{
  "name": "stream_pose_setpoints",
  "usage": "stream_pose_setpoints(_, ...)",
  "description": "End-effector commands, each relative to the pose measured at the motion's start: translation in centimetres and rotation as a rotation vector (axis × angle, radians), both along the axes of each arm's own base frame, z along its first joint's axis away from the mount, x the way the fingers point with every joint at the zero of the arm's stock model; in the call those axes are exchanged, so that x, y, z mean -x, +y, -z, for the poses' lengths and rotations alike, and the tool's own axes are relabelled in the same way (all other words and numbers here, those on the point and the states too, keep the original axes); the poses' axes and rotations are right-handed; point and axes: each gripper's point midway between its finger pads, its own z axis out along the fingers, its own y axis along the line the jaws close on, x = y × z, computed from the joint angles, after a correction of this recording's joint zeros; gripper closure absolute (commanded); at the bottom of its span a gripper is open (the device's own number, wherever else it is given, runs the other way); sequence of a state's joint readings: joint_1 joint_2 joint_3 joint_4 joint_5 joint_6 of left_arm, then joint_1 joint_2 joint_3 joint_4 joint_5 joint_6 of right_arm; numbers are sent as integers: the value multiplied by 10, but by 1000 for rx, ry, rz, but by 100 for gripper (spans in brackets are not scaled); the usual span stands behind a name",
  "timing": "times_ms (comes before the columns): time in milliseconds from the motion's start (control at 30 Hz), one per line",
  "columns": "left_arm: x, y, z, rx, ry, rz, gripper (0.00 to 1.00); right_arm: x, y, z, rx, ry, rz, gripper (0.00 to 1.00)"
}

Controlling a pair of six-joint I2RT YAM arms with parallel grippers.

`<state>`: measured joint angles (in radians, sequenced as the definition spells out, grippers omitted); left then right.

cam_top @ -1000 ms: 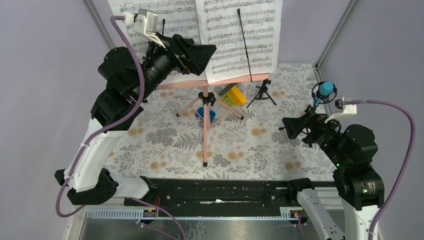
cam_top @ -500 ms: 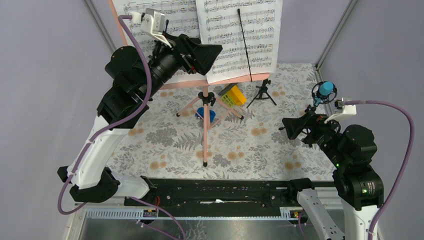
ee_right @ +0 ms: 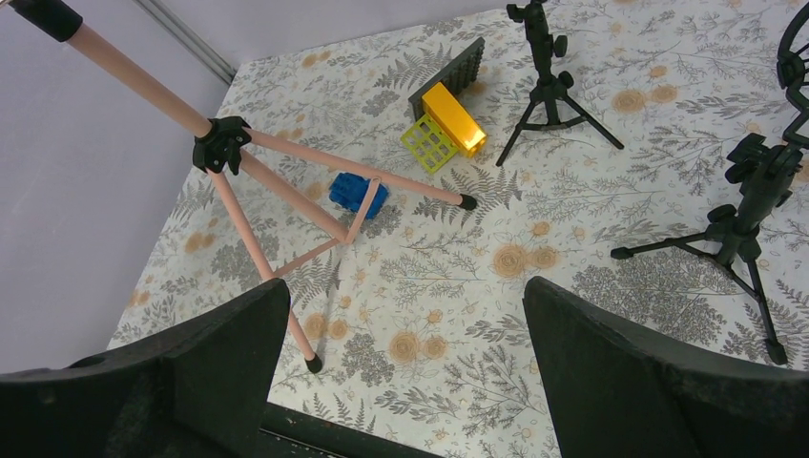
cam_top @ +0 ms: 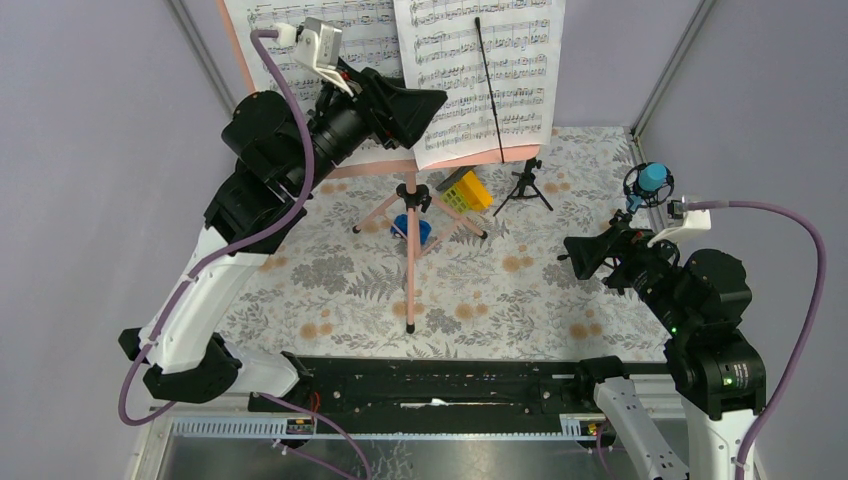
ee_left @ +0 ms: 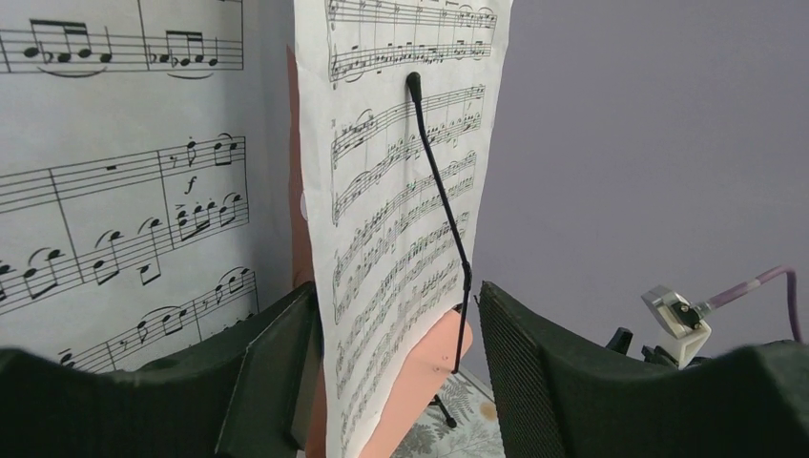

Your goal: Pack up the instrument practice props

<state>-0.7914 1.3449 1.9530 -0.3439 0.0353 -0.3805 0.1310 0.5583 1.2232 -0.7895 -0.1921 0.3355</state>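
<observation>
Lavender walls [cam_top: 90,150] close the cell on three sides; a grey-and-orange floral tablecloth [cam_top: 500,300] covers the table.

- Pink perforated music stand with tripod legs [cam_top: 410,260] is upright at the back centre. Its near foot reaches toward the arm bases, and the other two feet splay left and right.
- Two white sheet-music pages sit on the stand's ledge. The left page [cam_top: 365,25] is partly hidden by the left arm. The right page [cam_top: 450,80] overhangs the ledge at its bottom edge.
- Left gripper [cam_top: 428,112] is raised at the right page's lower left edge. In the wrist view the fingers [ee_left: 534,382] are spread and straddle that edge; a gap shows on the right side, so no pinch.
- Small black tripod [cam_top: 525,185] stands just right of the stand, the stand's black page-holder arm rising across the right page.
- Blue mic on a black tripod [cam_top: 652,180] is at the cloth's right edge, close to the wall.
- Right gripper [cam_top: 575,258] hovers just in front of the blue mic, fingers wide apart, holding nothing.
- Small blue toy car [cam_top: 420,228] lies between the stand's legs; yellow-green toy block [cam_top: 468,190] is just beside the right leg.
- Open cloth lies between the stand's near foot and the right gripper.
</observation>
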Motion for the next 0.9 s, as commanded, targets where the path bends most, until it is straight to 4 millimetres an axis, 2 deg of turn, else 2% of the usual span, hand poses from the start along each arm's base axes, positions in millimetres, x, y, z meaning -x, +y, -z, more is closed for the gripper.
stream_pose_setpoints(0, 2, 1, -11, 33, -51, -2, 40, -3, -3, -7, 27, -33, 8, 0)
stream_pose_setpoints(167, -3, 3, -12, 36, -71, -33, 51, -3, 4, -35, 42, -105, -49, 0)
stream_pose_setpoints(400, -8, 0, -11, 18, -97, -46, 70, 6, 41, -94, -35, -242, -266, 6)
stream_pose_setpoints(567, -8, 2, -13, 20, -113, -50, 74, 19, 84, -138, -194, -279, -547, 11)
stream_pose_setpoints(667, -8, 1, -13, 22, -122, -46, 74, 20, 94, -167, -249, -322, -624, 14)
stream_pose_setpoints(767, -9, -1, -12, 19, -123, -44, 76, 11, 96, -191, -267, -351, -631, 18)
stream_pose_setpoints(867, -10, -1, -11, 23, -118, -46, 79, -7, 98, -204, -286, -346, -627, 23)
